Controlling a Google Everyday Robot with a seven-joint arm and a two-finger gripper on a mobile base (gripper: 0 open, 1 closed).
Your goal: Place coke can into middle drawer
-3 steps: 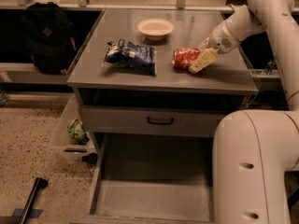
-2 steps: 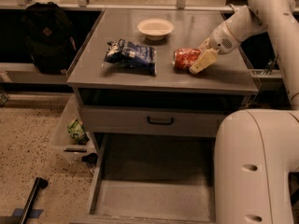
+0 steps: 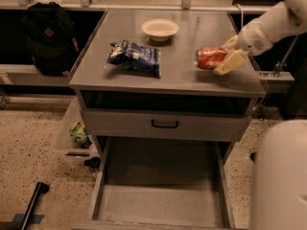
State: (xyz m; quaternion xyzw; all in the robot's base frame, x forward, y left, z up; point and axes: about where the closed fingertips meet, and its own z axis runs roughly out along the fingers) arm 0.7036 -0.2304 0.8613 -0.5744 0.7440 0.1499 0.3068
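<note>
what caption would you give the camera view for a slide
Gripper at the coke can just above the cabinet top, middle drawer open below.

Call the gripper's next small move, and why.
Probably carry the small red soda can further right off the grey cabinet top, now that it is gripped and lifted. The gripper is at the can, the can is held on its side just above the top, and the wide grey metal drawer stands open below.

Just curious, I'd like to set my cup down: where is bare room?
The open drawer has a bare floor. On the cabinet top, the middle between snack bag and can is free. Crowded at right, where the hand is at the can.
</note>
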